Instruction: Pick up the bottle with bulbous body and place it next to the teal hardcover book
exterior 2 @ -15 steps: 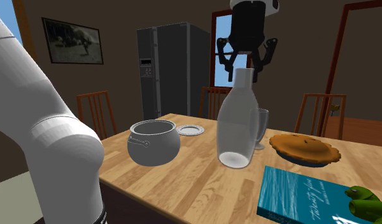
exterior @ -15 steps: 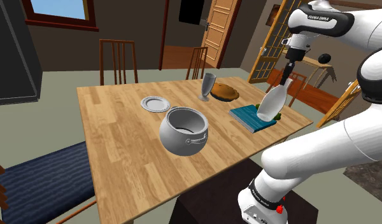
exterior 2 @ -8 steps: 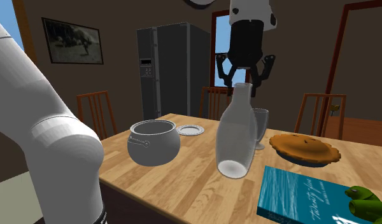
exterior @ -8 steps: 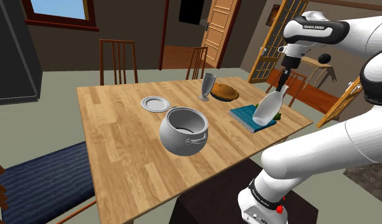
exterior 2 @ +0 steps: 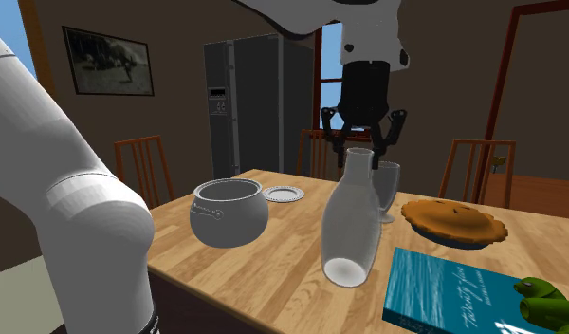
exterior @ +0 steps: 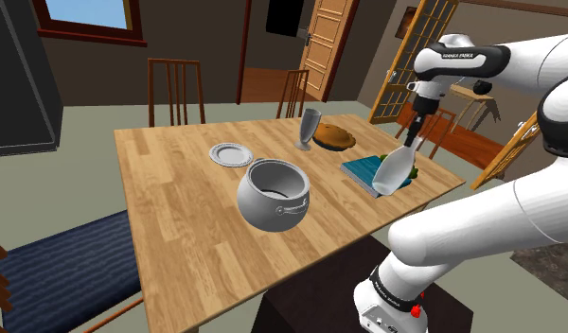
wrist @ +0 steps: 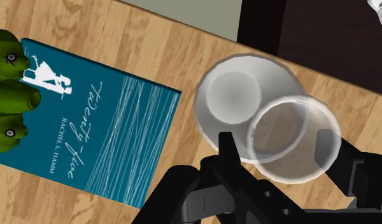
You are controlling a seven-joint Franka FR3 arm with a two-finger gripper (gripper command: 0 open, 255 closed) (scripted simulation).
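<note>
A clear glass bottle with a bulbous body [exterior 2: 353, 223] hangs tilted from its neck, and my gripper [exterior 2: 361, 152] is shut on that neck. Its base hovers low over the wooden table [exterior: 178, 203], close beside the teal hardcover book [exterior 2: 453, 289]. In the shoulder view the bottle [exterior: 393, 168] overlaps the book [exterior: 363, 173] near the table's right corner, under the gripper [exterior: 412, 135]. In the wrist view the black fingers [wrist: 225, 149] clasp the bottle's neck rim [wrist: 291, 137], with the book [wrist: 94, 121] a short gap away from the bottle.
A grey pot [exterior: 275, 194] stands mid-table, with a small plate [exterior: 231, 153] behind it. A goblet [exterior: 309, 128] and a pie [exterior: 333, 139] stand beyond the book. A green toy [wrist: 8, 70] lies at the book's far end. Chairs surround the table.
The gripper has come down with the bottle, bringing it lower over the table and a little toward the shoulder view's left. The grip has stayed the same.
</note>
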